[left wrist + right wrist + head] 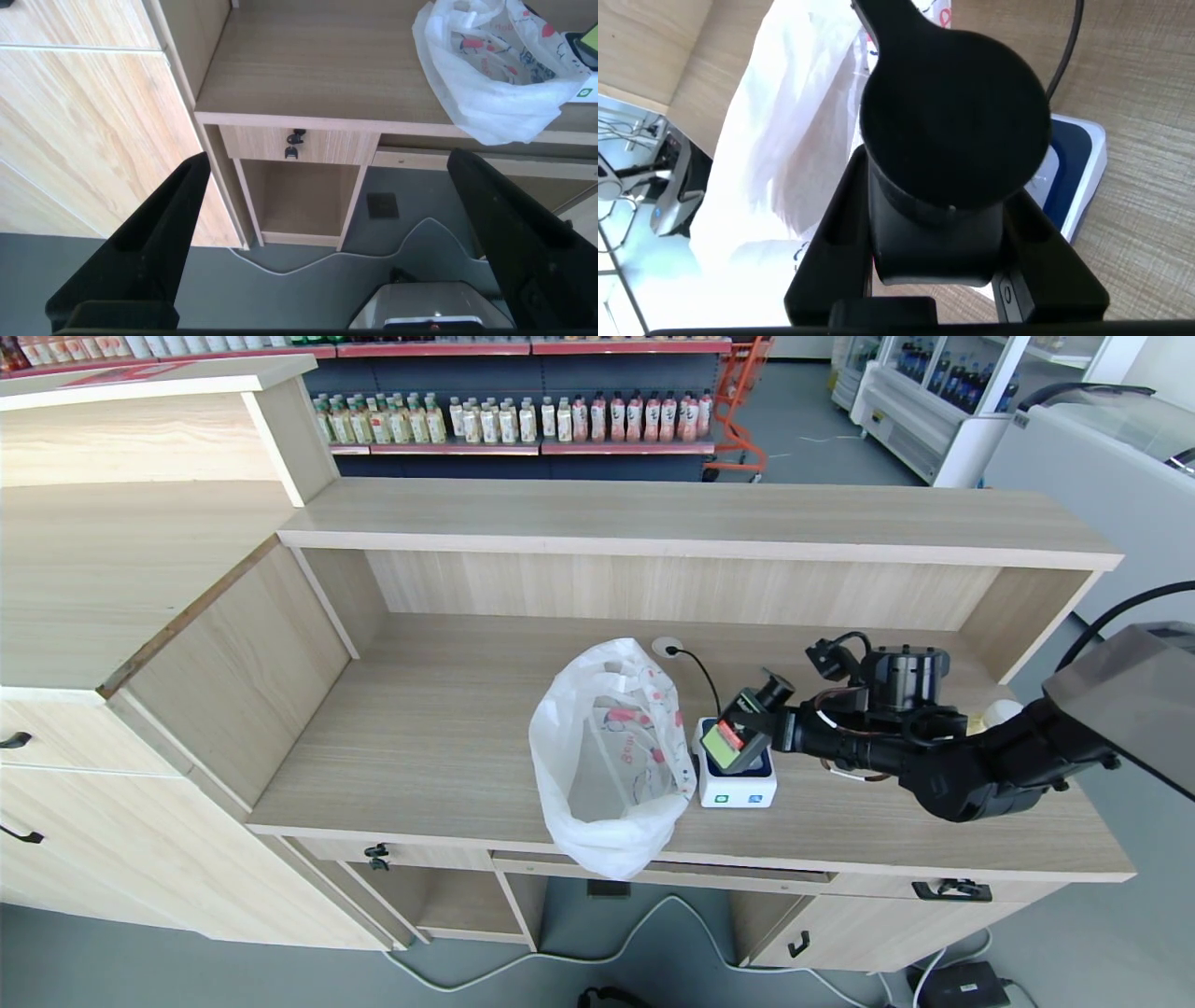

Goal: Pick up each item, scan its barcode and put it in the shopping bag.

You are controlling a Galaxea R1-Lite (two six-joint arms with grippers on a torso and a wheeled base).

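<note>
**Item over scanner, held by right gripper**

Right gripper: clamped on a small green-and-red item, which sits at its tips just above the scanner. Bag: white, mouth open, just past the gripper's tips, touching the scanner, on the counter. Left gripper: fingers spread apart, high before the counter's front edge.

Wooden counter, white shopping bag, barcode scanner beside it
</note>
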